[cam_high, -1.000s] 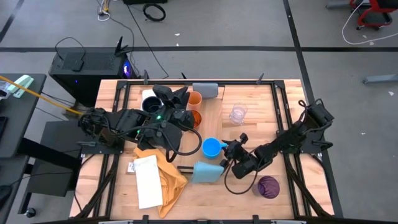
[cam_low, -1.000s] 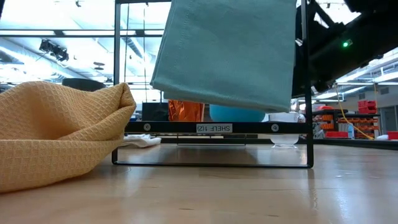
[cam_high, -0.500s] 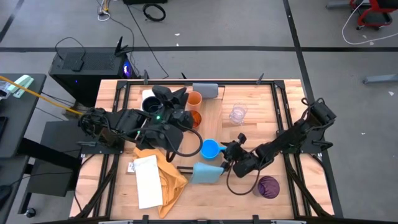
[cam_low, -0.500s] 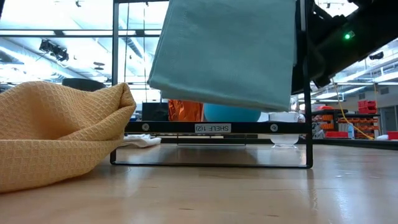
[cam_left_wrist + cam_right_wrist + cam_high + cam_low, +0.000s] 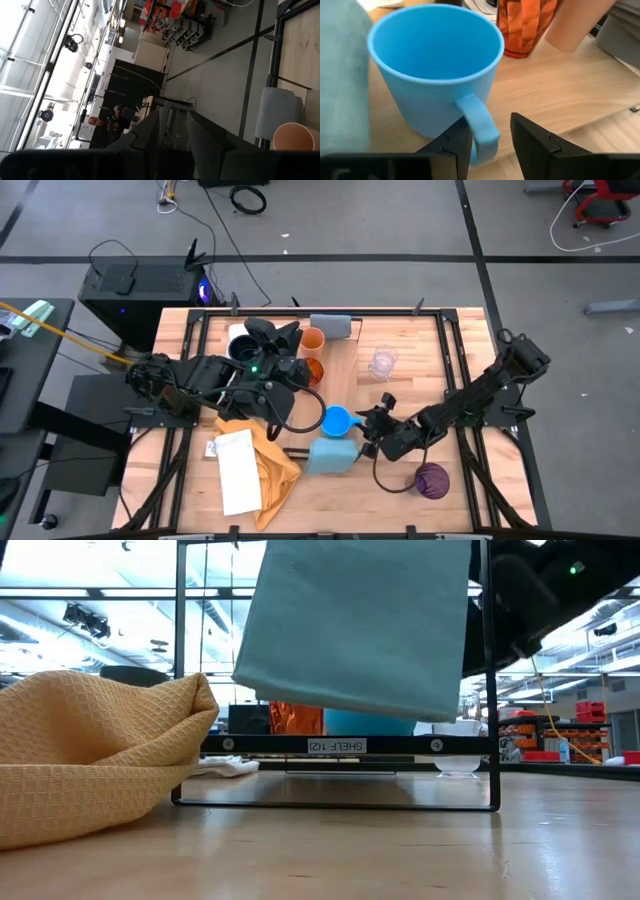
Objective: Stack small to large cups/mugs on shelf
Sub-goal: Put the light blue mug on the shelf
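A bright blue mug [image 5: 337, 420] stands upright on the pale shelf plank [image 5: 350, 385], close to its light blue end block [image 5: 330, 456]. My right gripper [image 5: 490, 137] comes at the mug slanting down from the table's right, open, with the mug's handle [image 5: 479, 122] between its fingers. Farther along the plank stand an amber cup [image 5: 312, 370] and an orange cup [image 5: 313, 340], next to the grey end block [image 5: 330, 325]. My left gripper [image 5: 172, 130] hangs high over the table's left, pointing about level, open on nothing. A black cup [image 5: 243, 350] shows beside it. My right gripper has its fingers on either side of the blue mug's handle [image 5: 482, 135], coming slanted down from the table's right. The handle lies close against one finger [image 5: 455, 145] and apart from the other. Whether that finger touches it, I cannot tell. The mug's base rests on the plank.
A clear glass [image 5: 382, 364] stands on the tabletop right of the plank. A purple cup [image 5: 432, 480] sits near the right front corner. A yellow cloth [image 5: 262, 455] and a white card [image 5: 235, 470] lie at the front left. A dark metal frame [image 5: 455, 330] edges the table.
My right arm has risen a little and its wrist has rolled, with the gripper staying at the blue mug's handle. The mug stands almost where it was.
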Tool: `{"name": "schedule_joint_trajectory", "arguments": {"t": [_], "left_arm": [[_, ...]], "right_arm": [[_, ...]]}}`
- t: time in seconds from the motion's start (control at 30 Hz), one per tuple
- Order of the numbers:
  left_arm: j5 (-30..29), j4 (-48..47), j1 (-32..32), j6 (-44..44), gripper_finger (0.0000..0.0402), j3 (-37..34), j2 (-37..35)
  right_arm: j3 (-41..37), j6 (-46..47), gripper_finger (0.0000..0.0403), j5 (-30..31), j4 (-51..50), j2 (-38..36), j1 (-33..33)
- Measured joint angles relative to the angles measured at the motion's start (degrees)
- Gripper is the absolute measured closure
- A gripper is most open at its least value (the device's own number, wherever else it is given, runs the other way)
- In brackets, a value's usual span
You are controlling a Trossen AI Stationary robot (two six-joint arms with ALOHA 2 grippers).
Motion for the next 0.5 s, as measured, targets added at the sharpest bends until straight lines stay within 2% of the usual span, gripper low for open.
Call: {"name": "schedule_joint_trajectory", "arguments": {"t": [0.2, 0.5], "left_arm": [[0.0, 0.0, 0.0, 0.0, 0.0294, 0.0, 0.0], [0.0, 0.0, 0.0, -0.9, 0.0294, 0.0, 0.0]], "right_arm": [[0.0, -0.6, 0.0264, -3.1, -4.4, -4.2, 0.0], [0.0, -2.8, 0.0265, -7.6, -5.0, -6.8, 0.0]]}}
